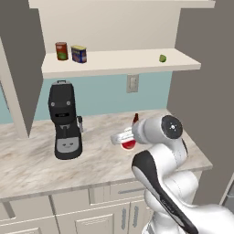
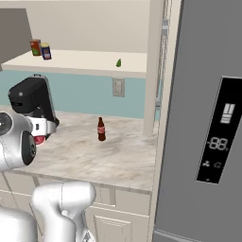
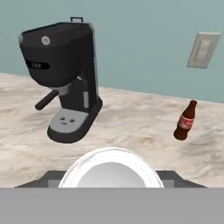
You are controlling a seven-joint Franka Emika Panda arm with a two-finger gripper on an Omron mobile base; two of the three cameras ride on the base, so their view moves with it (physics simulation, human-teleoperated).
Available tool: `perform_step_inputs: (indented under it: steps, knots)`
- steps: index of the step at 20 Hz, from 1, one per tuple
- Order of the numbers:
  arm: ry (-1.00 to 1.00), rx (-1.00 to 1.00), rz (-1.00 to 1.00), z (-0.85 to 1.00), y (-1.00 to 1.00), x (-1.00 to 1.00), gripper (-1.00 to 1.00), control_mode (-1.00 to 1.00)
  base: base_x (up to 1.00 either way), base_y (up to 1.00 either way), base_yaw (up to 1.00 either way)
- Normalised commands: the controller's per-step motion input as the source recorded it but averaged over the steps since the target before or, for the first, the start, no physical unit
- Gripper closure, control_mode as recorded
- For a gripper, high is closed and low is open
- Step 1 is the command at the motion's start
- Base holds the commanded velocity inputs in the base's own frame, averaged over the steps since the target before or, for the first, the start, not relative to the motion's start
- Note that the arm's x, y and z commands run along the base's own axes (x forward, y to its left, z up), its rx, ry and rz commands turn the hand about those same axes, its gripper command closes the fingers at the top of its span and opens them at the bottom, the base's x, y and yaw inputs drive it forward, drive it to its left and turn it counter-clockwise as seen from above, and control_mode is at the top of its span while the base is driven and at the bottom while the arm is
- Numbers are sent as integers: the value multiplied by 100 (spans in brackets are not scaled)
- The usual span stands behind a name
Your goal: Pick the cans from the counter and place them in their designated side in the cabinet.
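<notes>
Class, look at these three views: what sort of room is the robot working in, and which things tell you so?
A home kitchen, rendered: a coffee machine stands on a marbled counter with drawer fronts, cans sit on the cabinet shelf above, and a refrigerator stands alongside.

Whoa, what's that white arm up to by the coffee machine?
It is sorting cans into the cabinet. Its claw is closed around a bright red can with a white top, seemingly just above the counter, beside the black coffee machine. A dark blue can already stands on the left end of the shelf, next to a dark red can. A small green fruit sits at the shelf's right end, and a slim brown bottle stands on the counter.
</notes>
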Motion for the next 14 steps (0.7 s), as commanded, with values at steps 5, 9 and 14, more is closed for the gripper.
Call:
perform_step_inputs:
  steps: [5, 9, 14]
  knots:
    - [0, 0, 0, 38, -14, -48, 100, -100, 0, 0, 0]
    - [0, 0, 0, 33, -13, -48, 100, -100, 0, 0, 0]
    - [-3, 0, 0, 34, -15, -42, 100, -100, 0, 0, 0]
